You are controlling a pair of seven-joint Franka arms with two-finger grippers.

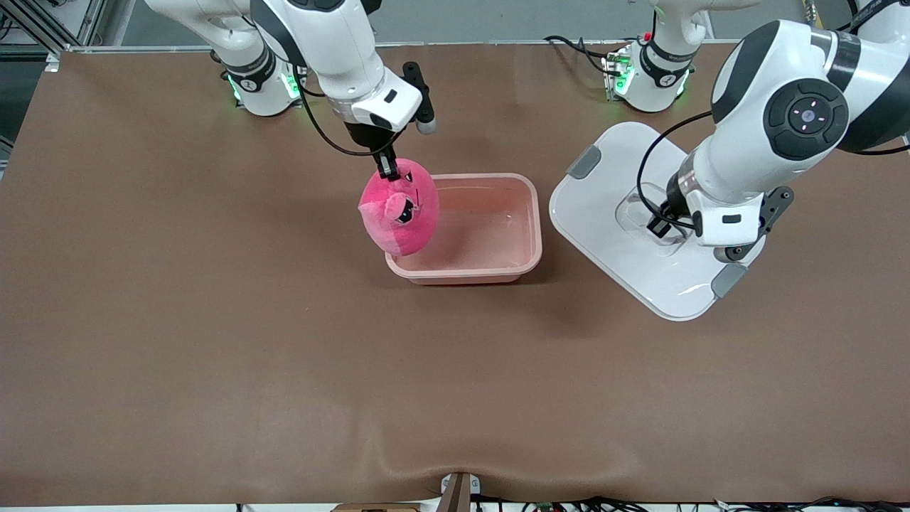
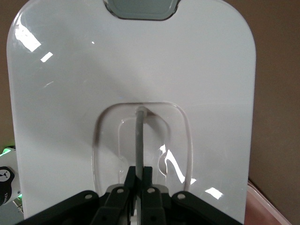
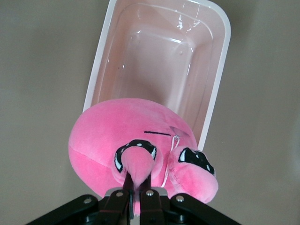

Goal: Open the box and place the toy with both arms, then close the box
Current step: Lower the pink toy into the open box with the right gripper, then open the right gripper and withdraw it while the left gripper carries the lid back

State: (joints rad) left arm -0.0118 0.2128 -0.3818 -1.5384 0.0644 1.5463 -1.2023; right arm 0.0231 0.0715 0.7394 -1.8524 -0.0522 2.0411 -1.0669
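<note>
The box point(image 1: 538, 227) stands open at the table's middle, its pinkish tub point(image 3: 154, 56) empty. The pink toy point(image 1: 398, 206) hangs over the tub's end toward the right arm. My right gripper point(image 1: 387, 167) is shut on a tuft at its top, and in the right wrist view this gripper point(image 3: 136, 190) pinches the toy point(image 3: 103, 140) just below its black eyes. The white lid point(image 1: 611, 213) is off the box, toward the left arm's end of the table. My left gripper point(image 1: 661, 226) is shut on the lid's clear handle point(image 2: 139, 136). In the left wrist view that gripper point(image 2: 139, 176) clamps the handle's bar over the lid point(image 2: 131, 70).
Grey clips point(image 1: 584, 162) sit at both ends of the lid, one also showing as a grey clip point(image 2: 140, 8) in the left wrist view. The arms' bases point(image 1: 643, 78) stand along the table's edge farthest from the front camera. Brown table point(image 1: 284, 355) lies nearer the camera.
</note>
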